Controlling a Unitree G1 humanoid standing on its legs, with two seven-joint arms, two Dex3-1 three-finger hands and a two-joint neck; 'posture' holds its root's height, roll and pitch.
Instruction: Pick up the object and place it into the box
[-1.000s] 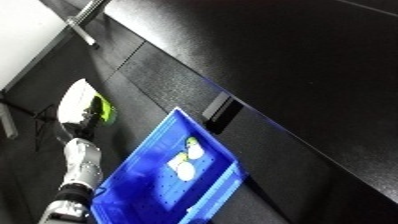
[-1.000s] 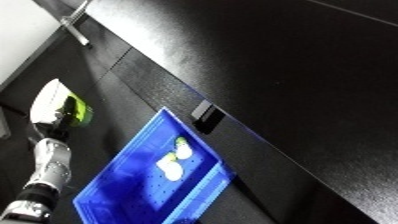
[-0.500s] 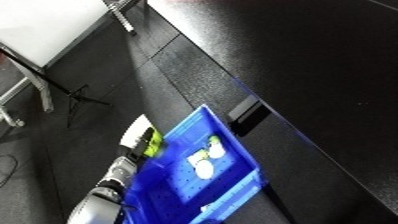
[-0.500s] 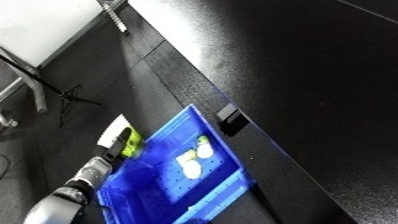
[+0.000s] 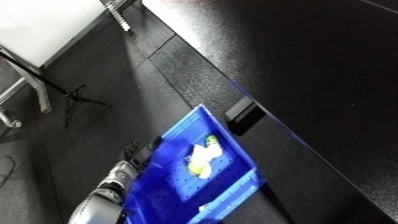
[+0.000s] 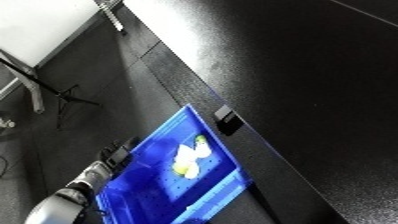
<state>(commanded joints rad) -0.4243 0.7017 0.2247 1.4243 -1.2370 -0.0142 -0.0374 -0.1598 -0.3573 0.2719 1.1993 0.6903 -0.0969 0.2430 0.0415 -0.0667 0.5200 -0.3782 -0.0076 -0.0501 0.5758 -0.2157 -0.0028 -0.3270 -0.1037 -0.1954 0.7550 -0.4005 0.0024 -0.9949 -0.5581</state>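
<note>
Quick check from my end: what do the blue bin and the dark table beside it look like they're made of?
The blue bin looks like moulded plastic: saturated even colour, thin walls, a dotted floor and a glossy sheen along the rim. The table looks like a hard matt-black top, maybe laminate or coated board; a soft broad highlight shows fine grain, so I cannot say which.

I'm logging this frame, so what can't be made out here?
- Left robot hand: half behind the blue bin wall in both eye views; fingers unreadable.
- Right robot hand: outside both views.
- White and yellow objects in the bin: too blurred to identify.
- Bin's near end: cut off by the lower edge.
</note>
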